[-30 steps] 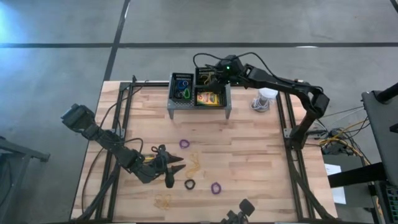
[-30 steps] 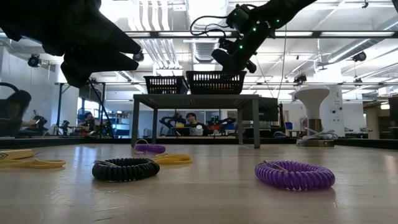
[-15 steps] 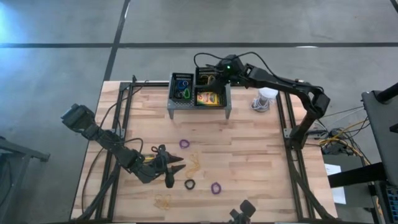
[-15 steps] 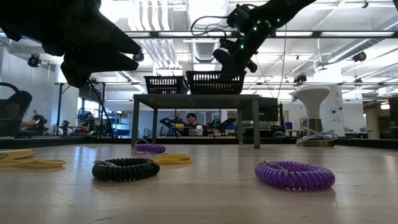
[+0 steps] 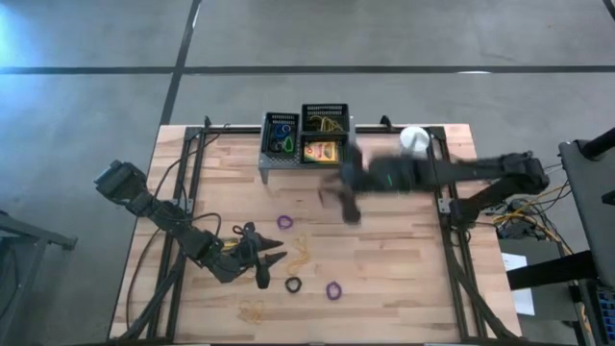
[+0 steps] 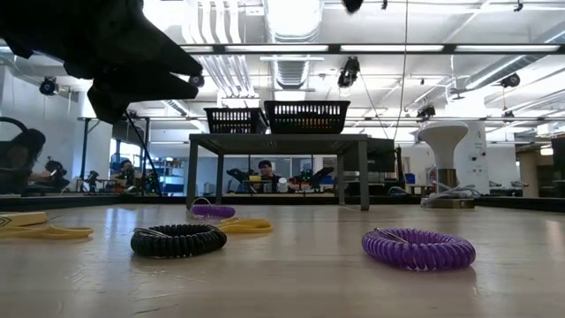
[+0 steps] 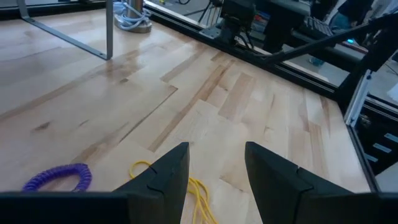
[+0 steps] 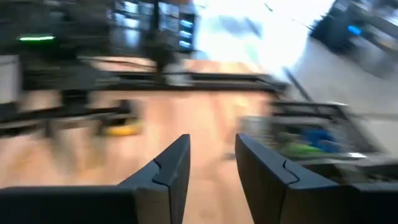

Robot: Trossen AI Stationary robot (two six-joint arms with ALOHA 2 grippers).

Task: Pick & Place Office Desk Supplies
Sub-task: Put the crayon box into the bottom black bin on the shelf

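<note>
Right gripper (image 5: 348, 210) just swung off the rack (image 5: 306, 144) toward mid-table, fingers apart, empty: drop done, I'm going for the next one. Purple loop band (image 5: 284, 222) lies well in front of the rack. Left gripper (image 5: 273, 253) parked, fingers apart

— What is found at the table's (image 5: 404, 269) rear?

— The rack (image 5: 306, 164), near the middle of the rear edge. Loops (image 5: 282, 144) are held in its left basket (image 5: 281, 121), rubber bands (image 5: 325, 122) in the right rear one, a crayon box (image 5: 323, 151) in the right front one. The dome (image 5: 413, 139) is set to the rack's right, apart from it.

— And before the rack?

— The right gripper (image 5: 348, 207) is placed over the middle. Left of it one loop (image 5: 284, 222) is laid, then a heap (image 5: 301, 252) nearer the front, with the left gripper (image 5: 269, 259) just left of it. Two front loops (image 5: 293, 284) are laid side by side; a second heap (image 5: 252, 309) is left of them by the front edge.
</note>
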